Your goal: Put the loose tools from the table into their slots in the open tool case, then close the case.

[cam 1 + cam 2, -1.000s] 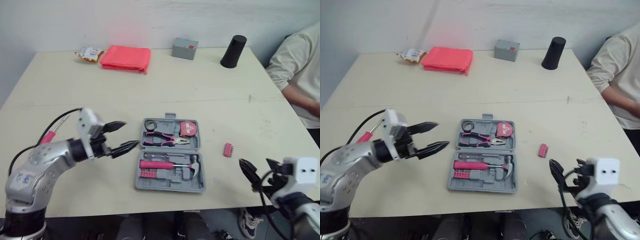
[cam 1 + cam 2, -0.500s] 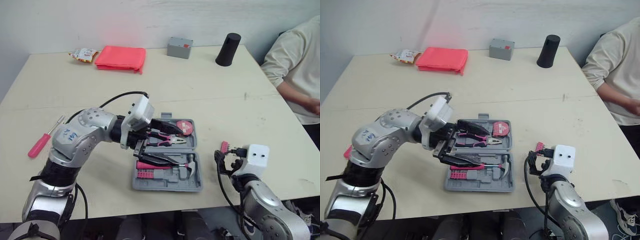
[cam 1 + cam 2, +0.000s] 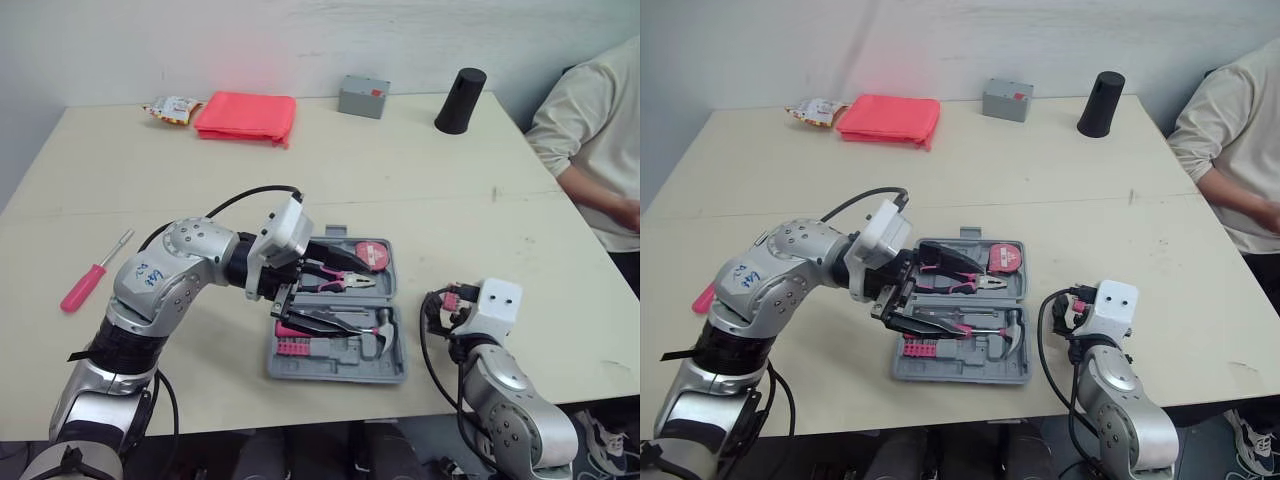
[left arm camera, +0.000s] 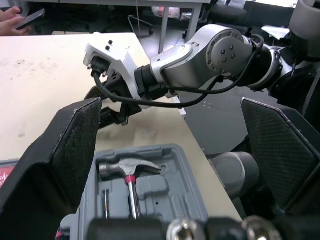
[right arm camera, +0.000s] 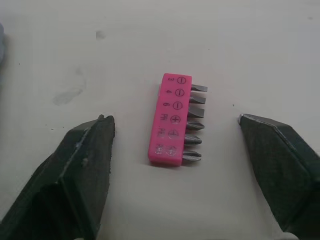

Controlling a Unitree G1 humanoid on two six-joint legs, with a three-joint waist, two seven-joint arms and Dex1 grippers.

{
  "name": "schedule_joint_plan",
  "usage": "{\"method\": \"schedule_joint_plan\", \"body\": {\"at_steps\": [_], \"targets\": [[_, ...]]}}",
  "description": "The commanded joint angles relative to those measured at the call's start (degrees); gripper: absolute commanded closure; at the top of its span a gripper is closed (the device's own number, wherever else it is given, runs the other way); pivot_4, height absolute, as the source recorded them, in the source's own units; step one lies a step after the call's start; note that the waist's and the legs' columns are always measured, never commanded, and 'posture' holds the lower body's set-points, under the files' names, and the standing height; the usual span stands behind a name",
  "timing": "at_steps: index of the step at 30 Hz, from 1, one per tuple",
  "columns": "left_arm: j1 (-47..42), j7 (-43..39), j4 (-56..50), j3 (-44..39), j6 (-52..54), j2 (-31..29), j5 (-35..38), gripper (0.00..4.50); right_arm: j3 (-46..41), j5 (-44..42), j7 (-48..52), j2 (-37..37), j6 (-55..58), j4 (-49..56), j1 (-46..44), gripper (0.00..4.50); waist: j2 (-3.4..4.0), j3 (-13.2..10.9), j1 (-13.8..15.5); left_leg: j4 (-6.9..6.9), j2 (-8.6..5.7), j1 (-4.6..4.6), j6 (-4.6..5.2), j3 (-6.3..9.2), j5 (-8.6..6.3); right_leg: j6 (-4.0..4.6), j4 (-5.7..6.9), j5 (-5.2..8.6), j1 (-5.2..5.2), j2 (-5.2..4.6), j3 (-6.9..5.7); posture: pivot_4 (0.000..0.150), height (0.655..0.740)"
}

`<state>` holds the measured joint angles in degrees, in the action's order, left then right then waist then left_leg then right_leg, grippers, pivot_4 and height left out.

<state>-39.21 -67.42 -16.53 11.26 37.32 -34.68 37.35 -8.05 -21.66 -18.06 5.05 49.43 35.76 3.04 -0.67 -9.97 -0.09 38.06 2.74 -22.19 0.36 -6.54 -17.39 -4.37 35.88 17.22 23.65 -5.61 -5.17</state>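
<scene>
Poised with the right gripper [image 5: 173, 119], fingers spread wide either side of the pink bit holder [image 5: 169, 131], lying flat on the desk [image 3: 420, 180] at three o'clock of the open tool case [image 3: 335, 367]. Holding the left gripper [image 3: 340, 292] over the case, fingers likewise apart. Likely slips: closing off-centre and flicking the holder away; snagging the seated hammer [image 4: 130, 169]. Also loose at nine o'clock: pink screwdriver [image 3: 92, 275].
</scene>
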Motion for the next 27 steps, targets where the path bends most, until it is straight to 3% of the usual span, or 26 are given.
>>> {"method": "schedule_joint_plan", "body": {"at_steps": [1,8,10,27], "targets": [[-0.14,-0.58,0.09,-0.95,-1.45,-0.03,-0.64,0.0,-0.18,1.08,0.17,-0.51,2.3,1.11,1.2,2.17,0.0,0.0,-0.12,0.0,0.01,0.0,0.0,0.0,0.0,0.0,0.0,0.0,0.0,0.01,0.0,0.15,0.74],[-2.13,-0.29,1.44,-0.67,-1.56,0.89,-1.36,0.0,0.0,3.49,2.07,0.4,2.34,1.4,2.57,2.17,0.0,0.0,-0.15,-0.02,0.04,0.0,0.0,0.0,0.0,0.0,0.0,0.0,0.01,0.06,0.0,0.15,0.74],[-2.83,0.02,1.24,-0.61,-0.87,1.27,-1.22,0.0,0.73,4.06,4.01,1.63,1.7,1.51,2.87,2.69,0.0,0.0,-0.09,-0.01,0.03,0.01,0.01,0.0,-0.01,0.0,-0.01,0.0,0.0,0.05,0.0,0.15,0.74],[-2.72,0.15,0.33,-1.43,-0.4,1.39,-1.24,0.0,-2.87,4.01,17.29,8.43,-1.94,-3.76,1.92,2.69,-0.01,0.0,-0.23,-0.01,0.01,0.02,0.03,-0.01,-0.02,-0.02,0.0,-0.01,0.0,0.06,0.01,0.15,0.74]]}}
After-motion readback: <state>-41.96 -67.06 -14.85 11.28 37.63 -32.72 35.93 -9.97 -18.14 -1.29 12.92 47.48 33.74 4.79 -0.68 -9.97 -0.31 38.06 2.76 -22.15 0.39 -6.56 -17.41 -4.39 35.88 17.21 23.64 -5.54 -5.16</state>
